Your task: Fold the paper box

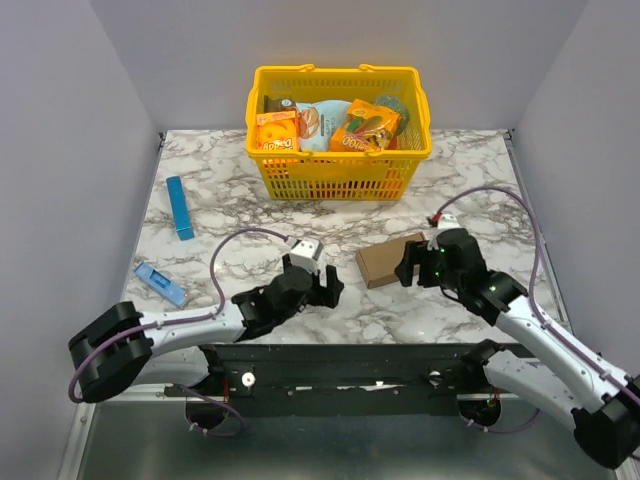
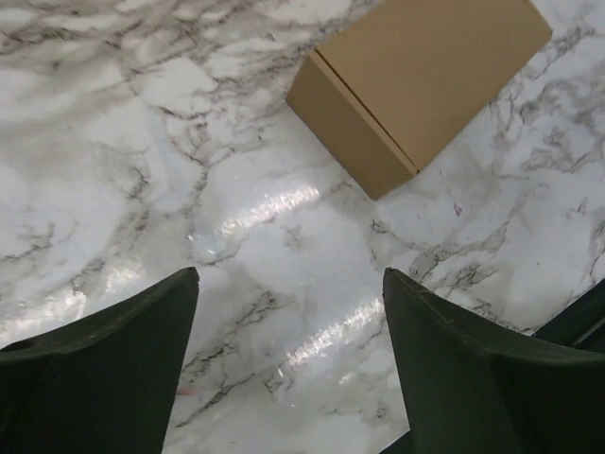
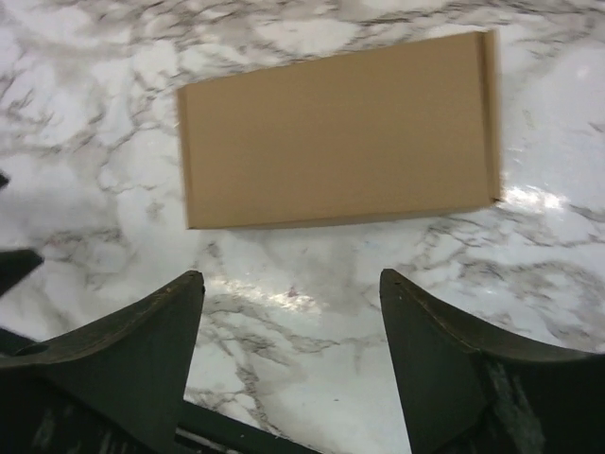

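Note:
The paper box [image 1: 388, 260] is a small closed carton of plain brown cardboard lying on the marble table between my two arms. It fills the upper right of the left wrist view, paper box [image 2: 416, 85], and lies flat across the top of the right wrist view, paper box [image 3: 340, 132]. My left gripper [image 1: 328, 290] stands open just left of it, left gripper [image 2: 288, 284], with only bare marble between the fingers. My right gripper [image 1: 408, 268] is open close to the box's right end, right gripper [image 3: 291, 284], and holds nothing.
A yellow basket [image 1: 340, 170] with orange snack packs stands at the back centre. A slim blue box [image 1: 180, 207] lies at the left, and a smaller blue packet [image 1: 160, 284] near the left front edge. Grey walls close in both sides.

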Action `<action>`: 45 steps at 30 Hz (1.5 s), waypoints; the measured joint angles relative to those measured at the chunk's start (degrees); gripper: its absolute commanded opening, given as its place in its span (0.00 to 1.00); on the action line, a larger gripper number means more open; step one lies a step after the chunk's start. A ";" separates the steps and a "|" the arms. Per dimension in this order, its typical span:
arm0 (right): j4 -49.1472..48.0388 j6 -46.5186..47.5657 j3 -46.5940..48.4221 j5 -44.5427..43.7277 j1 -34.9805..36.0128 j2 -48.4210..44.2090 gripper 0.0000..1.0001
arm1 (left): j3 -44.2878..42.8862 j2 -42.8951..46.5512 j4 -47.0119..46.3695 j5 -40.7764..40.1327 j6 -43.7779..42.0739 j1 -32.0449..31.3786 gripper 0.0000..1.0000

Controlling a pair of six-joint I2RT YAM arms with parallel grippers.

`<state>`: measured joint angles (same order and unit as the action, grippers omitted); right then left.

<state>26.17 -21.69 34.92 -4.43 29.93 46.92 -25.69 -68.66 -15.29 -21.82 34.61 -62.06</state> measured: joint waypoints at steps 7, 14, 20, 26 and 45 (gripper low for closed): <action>-2.54 3.34 9.68 -7.98 14.05 17.81 0.89 | -0.74 9.77 3.87 10.29 -1.60 17.18 0.99; -4.07 3.98 13.38 -12.68 18.56 31.56 0.92 | -4.04 14.45 11.17 16.68 -4.35 27.12 0.99; -5.84 4.61 16.35 -18.23 19.39 39.21 0.92 | -5.01 15.21 15.23 20.81 -5.09 32.15 0.99; -7.06 4.81 16.55 -21.00 16.61 40.46 0.92 | -5.70 15.23 18.32 23.08 -6.23 34.97 0.99; -12.02 8.24 18.36 -18.08 2.91 39.82 1.00 | -5.75 17.73 21.20 25.79 -6.91 39.74 0.99</action>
<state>14.15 -13.45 53.28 -22.50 32.84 86.74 -31.44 -50.94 5.91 3.97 27.70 -22.33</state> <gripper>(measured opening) 0.995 0.985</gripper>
